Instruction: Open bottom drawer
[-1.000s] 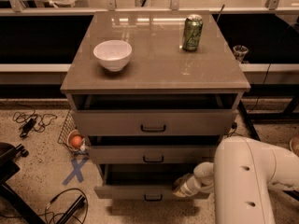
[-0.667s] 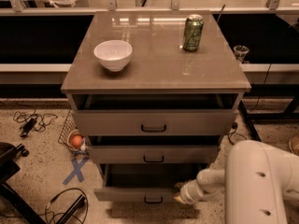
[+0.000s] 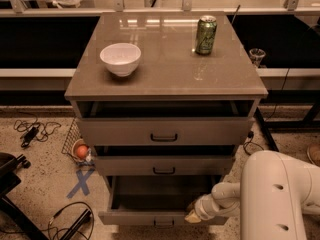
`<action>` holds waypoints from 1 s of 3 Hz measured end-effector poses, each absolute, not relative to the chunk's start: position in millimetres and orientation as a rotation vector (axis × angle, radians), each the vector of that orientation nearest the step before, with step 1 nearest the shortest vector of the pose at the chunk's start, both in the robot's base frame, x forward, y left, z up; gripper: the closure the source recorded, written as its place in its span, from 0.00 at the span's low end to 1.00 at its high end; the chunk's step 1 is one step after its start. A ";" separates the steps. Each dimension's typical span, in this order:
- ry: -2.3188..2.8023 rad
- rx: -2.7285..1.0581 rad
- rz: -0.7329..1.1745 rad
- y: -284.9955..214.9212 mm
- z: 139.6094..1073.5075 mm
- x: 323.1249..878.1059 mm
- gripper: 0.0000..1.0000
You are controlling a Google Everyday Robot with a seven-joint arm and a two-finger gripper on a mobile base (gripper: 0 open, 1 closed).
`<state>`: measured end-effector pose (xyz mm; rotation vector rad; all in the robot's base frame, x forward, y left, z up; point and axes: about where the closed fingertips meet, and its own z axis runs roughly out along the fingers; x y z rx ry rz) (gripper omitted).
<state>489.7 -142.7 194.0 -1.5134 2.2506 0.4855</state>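
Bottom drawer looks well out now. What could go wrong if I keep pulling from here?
1. The bottom drawer sticks out far past the middle drawer; more pull might run it off its rails.
2. The hand sits at the front panel's right end, beside the handle rather than on it, so the pull could skew the drawer.
3. A jolt may tip the can on top.

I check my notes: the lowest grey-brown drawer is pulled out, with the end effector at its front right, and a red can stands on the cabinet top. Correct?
No: the metal can is green, not red; the camera view shows it. The lowest grey-brown drawer is out, the end effector at its front right.
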 end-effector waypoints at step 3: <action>2.242 -1.480 0.560 -146.4 192.1 431.0 1.00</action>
